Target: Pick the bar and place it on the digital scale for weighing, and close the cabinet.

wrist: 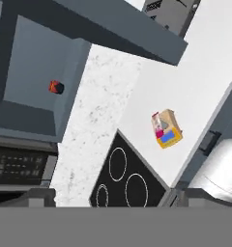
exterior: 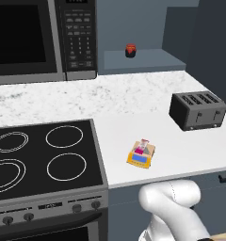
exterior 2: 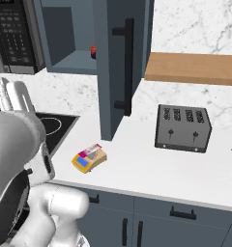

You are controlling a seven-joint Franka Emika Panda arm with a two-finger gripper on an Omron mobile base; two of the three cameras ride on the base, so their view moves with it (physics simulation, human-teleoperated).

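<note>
Left base view: the pale bar (exterior: 142, 147) with pink ends lies on the yellow digital scale (exterior: 140, 159), near the desk's (exterior: 190, 146) front edge, bare surface around.

Right base view: the cabinet (exterior 2: 119, 62) door stands open over the desk.

Hand view: the pincer (wrist: 110, 195) is spread wide, holding nothing, well above the scale.
</note>
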